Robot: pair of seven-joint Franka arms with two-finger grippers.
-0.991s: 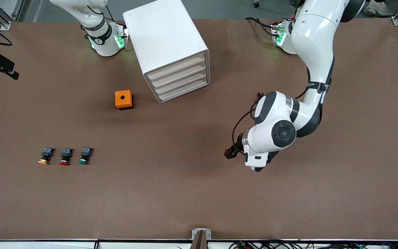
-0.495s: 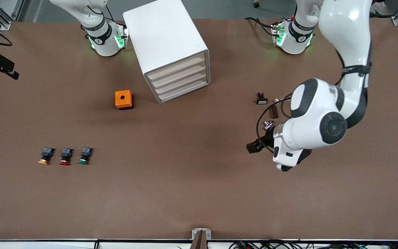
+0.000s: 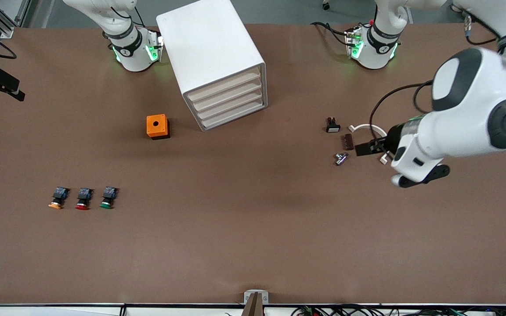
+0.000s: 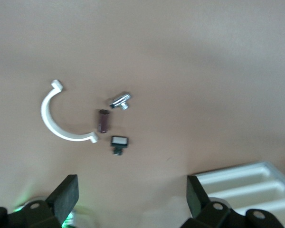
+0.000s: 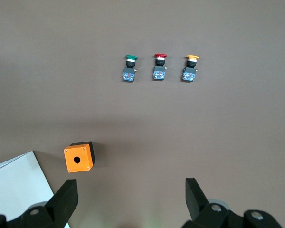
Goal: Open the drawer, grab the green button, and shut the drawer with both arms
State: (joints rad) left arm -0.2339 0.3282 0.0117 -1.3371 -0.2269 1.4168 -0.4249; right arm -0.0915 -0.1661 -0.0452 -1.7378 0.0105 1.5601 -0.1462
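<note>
The white drawer cabinet (image 3: 218,61) stands between the two arm bases, and all of its drawers (image 3: 229,103) are shut. The green-capped button (image 3: 108,198) lies on the table toward the right arm's end, at the end of a row of three; the right wrist view shows this button (image 5: 130,69) too. My left gripper (image 3: 365,148) hangs open and empty over small parts at the left arm's end. In its wrist view the left gripper (image 4: 132,194) looks down on those parts and a corner of the cabinet (image 4: 251,183). My right gripper (image 5: 130,197) is open and empty, high above the table at the right arm's end.
An orange box with a hole (image 3: 157,126) sits beside the cabinet. A red-capped button (image 3: 83,199) and an orange-capped one (image 3: 58,198) lie beside the green one. A white curved clip (image 3: 363,128), a brown cylinder (image 3: 348,141), a silver part (image 3: 341,158) and a small black piece (image 3: 332,125) lie under the left arm.
The left arm has swung toward its own end of the table and uncovered the small parts. Its gripper stays open. The right arm's base has not moved.
</note>
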